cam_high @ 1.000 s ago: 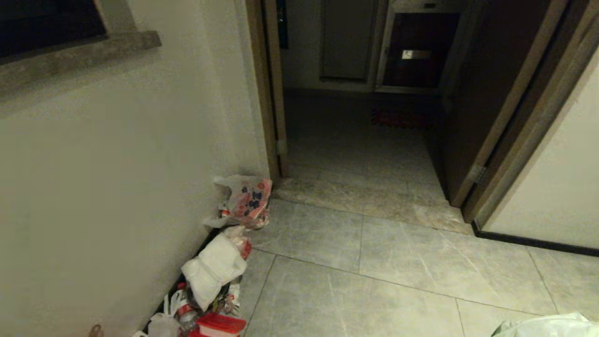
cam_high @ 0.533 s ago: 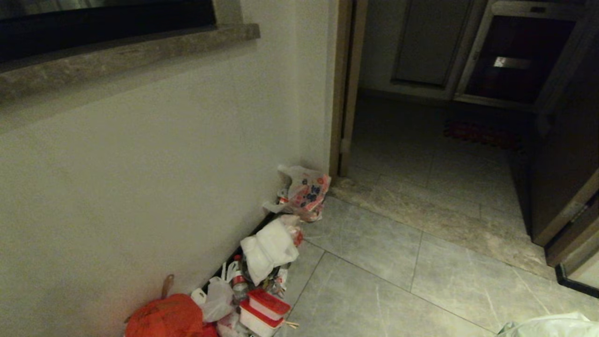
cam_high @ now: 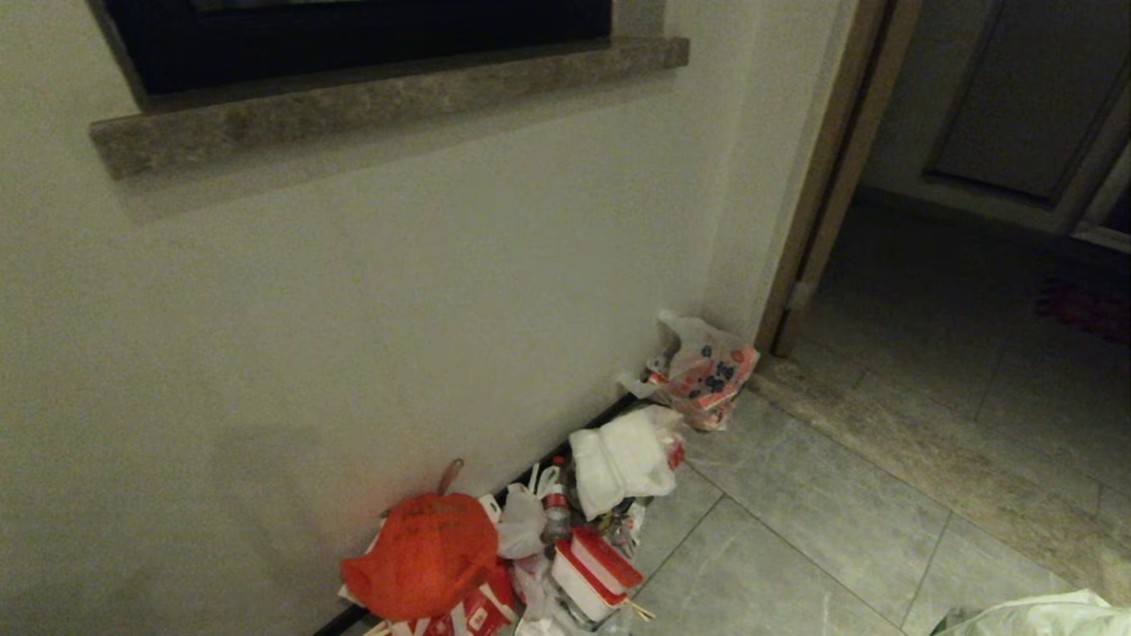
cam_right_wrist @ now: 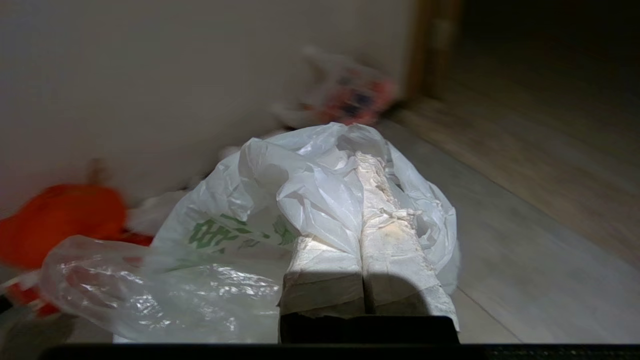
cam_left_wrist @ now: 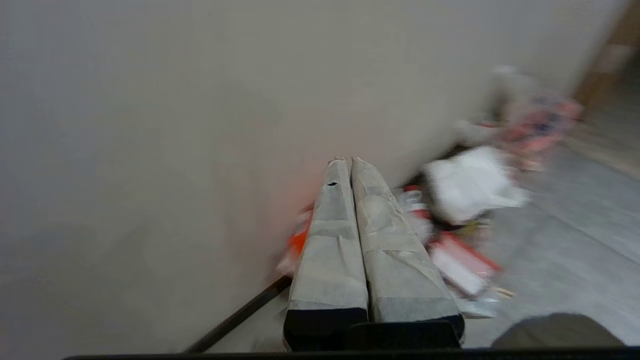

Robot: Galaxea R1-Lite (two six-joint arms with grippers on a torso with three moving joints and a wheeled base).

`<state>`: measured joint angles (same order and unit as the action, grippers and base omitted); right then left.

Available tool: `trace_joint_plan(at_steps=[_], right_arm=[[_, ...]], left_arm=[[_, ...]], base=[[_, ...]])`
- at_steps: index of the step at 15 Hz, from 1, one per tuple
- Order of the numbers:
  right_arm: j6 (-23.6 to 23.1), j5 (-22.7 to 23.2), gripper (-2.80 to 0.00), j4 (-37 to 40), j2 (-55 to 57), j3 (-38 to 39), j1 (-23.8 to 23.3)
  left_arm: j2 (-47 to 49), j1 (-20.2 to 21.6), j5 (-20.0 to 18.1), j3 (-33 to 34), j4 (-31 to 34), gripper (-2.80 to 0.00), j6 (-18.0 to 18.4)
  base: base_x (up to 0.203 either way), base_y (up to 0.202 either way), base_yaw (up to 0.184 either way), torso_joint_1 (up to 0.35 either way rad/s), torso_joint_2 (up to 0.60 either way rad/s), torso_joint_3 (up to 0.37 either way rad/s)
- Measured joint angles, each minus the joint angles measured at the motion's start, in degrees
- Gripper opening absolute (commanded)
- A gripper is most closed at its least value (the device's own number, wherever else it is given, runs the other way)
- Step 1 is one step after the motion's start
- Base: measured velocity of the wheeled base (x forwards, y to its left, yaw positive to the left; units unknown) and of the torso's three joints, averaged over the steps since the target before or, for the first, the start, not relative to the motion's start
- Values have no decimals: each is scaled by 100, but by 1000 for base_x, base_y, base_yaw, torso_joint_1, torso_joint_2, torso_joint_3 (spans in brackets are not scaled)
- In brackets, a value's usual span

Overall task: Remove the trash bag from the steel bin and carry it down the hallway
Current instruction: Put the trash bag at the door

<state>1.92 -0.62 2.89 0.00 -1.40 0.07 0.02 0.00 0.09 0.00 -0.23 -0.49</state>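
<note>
head view – bag: we see only a corner of the trash bag (cam_high: 1029, 616) at the lower right edge, pale and crinkled; neither arm shows here.
head view – surroundings: the hallway floor (cam_high: 848, 530) runs past a wall with a stone window sill (cam_high: 389, 102); along the wall lie an orange-red bag (cam_high: 422, 555), a white bundle (cam_high: 623, 459), a printed bag (cam_high: 707, 371) and red-lidded boxes (cam_high: 594, 570). the steel bin is not in view.
left wrist view – left claw: the left claw (cam_left_wrist: 345, 161) is clenched on nothing, its padded fingers pressed together and pointing toward the litter by the wall.
right wrist view – right claw: the right claw (cam_right_wrist: 367, 156) is clenched on the trash bag (cam_right_wrist: 240, 235), with the film bunched over and around its fingers (cam_right_wrist: 395, 260).
right wrist view – bag position: the bag hangs from the right claw above the floor, out of the bin, green print facing the camera.
handling – weight: we judge it light; the film billows loosely and looks nearly empty.
handling – stiffness: soft and floppy, so it will likely swing and drag as we drive.
handling – grip: the plastic is thin and slick; a gathered bunch near the mouth, as held now, seems the safest hold, since a single layer could slip or tear.
handling – risk: the loose lower folds could catch on the litter by the wall.
</note>
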Motion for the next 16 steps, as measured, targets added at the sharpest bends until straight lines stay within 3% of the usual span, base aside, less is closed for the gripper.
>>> trace_joint_plan(at_steps=[10,16], right_arm=[[-8,2,-280,0,0,0,0],[-10,-1,-280,-5,2,0,0]], left_arm=[[0,0,1,0,1,-280,0],[0,0,-1,0,0,-280,-2]], base=[[-1,-11,167,1,-1,3],[0,-1,12,1,1,0]])
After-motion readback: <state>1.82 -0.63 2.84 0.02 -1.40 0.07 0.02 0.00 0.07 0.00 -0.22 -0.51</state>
